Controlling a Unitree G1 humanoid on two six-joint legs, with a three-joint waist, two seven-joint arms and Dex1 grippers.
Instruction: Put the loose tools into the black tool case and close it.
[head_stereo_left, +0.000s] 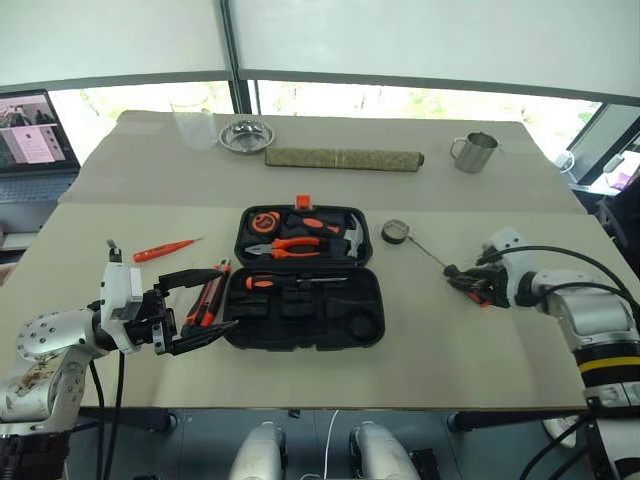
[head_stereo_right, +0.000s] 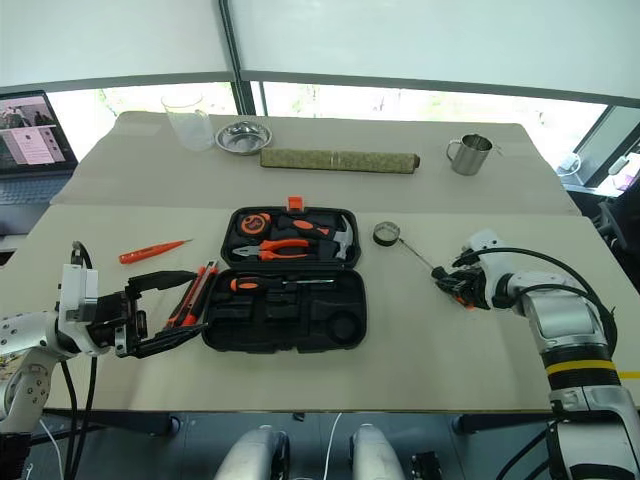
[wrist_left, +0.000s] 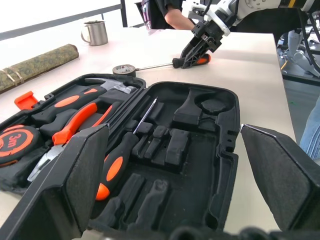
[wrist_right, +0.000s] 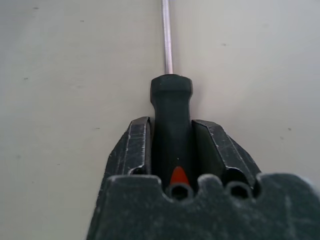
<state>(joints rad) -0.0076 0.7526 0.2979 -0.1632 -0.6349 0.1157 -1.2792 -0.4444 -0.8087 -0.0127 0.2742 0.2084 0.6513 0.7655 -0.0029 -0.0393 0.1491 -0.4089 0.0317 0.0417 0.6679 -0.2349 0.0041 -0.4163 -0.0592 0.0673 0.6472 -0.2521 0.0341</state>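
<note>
Fingers of your right gripper (head_stereo_left: 468, 283) are clamped on the black-orange handle of a screwdriver (wrist_right: 171, 120) lying on the table (head_stereo_left: 450, 350), right of the open black tool case (head_stereo_left: 302, 280); its metal shaft points toward the small dark tape roll (head_stereo_left: 395, 231) near the case's upper right corner. Your left gripper (head_stereo_left: 195, 310) hangs with its fingers wide apart and nothing between them, just left of the case, beside the orange-and-black utility knife (head_stereo_left: 209, 295). Farther left you have a slim orange screwdriver (head_stereo_left: 165, 250) loose on the table. Another orange-handled screwdriver (head_stereo_left: 290, 283) already lies inside the case.
</note>
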